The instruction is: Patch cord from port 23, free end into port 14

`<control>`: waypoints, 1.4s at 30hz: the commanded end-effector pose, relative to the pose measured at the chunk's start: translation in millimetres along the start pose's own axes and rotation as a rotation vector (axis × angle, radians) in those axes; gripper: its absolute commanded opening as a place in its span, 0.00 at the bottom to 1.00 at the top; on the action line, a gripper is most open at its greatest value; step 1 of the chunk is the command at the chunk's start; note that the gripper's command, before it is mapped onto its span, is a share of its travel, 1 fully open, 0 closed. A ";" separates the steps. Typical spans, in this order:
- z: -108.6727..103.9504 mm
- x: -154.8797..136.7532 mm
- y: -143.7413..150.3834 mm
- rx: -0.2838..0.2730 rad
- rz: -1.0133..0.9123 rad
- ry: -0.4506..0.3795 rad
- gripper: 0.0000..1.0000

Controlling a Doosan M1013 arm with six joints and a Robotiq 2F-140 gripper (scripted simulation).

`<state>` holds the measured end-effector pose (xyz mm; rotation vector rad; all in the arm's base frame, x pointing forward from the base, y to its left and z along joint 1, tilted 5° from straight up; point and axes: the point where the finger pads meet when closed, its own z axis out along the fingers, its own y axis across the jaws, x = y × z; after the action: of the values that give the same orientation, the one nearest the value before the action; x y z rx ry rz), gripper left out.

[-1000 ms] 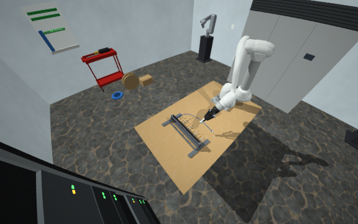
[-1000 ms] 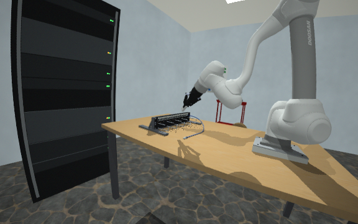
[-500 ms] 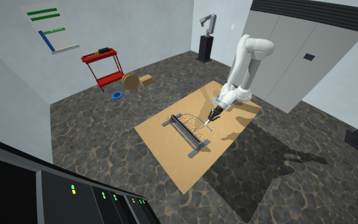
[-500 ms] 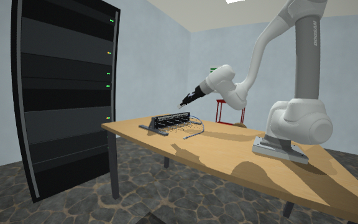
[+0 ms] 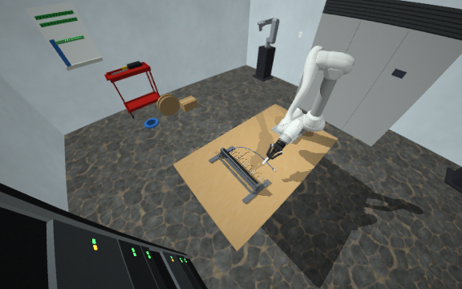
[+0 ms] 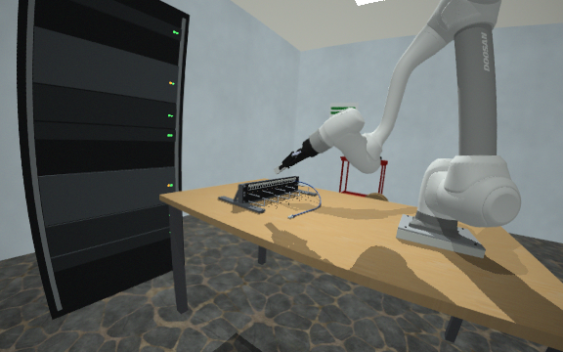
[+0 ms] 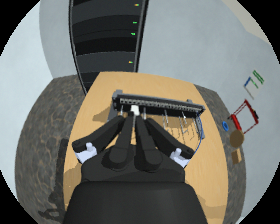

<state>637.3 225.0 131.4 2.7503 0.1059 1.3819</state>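
Observation:
The loose rack [image 5: 240, 167] [image 6: 272, 190] [image 7: 158, 104] stands upright on the wooden table, its port row and thin wire guides towards the robot. The port numbers are too small to read. The blue patch cord [image 5: 251, 150] [image 6: 320, 198] leaves the rack near one end and arcs over the table. Its free plug [image 5: 273, 169] [image 6: 290, 216] lies on the table, away from the gripper; in the wrist view it is hidden. My gripper [image 5: 265, 161] [image 6: 279, 170] [image 7: 134, 110] is shut with nothing held, its pale fingertips together. It is tilted towards the rack, above the table and apart from the plug.
The table [image 5: 199, 181] [image 6: 360, 230] [image 7: 81, 135] has its edge beyond the rack's feet. The arm's base [image 6: 438, 237] stands on the table. A server cabinet [image 6: 106, 147] [image 7: 106, 42] stands beyond the table. A red cart [image 5: 143, 102] stands on the floor.

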 end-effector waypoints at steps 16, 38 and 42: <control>108.6 0.1 -1.0 0.006 0.003 0.002 0.00; 111.5 0.1 -1.0 0.006 0.003 0.002 0.00; 111.5 0.1 -1.0 0.006 0.003 0.002 0.00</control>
<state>724.0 224.8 63.6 2.7602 0.1120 1.3790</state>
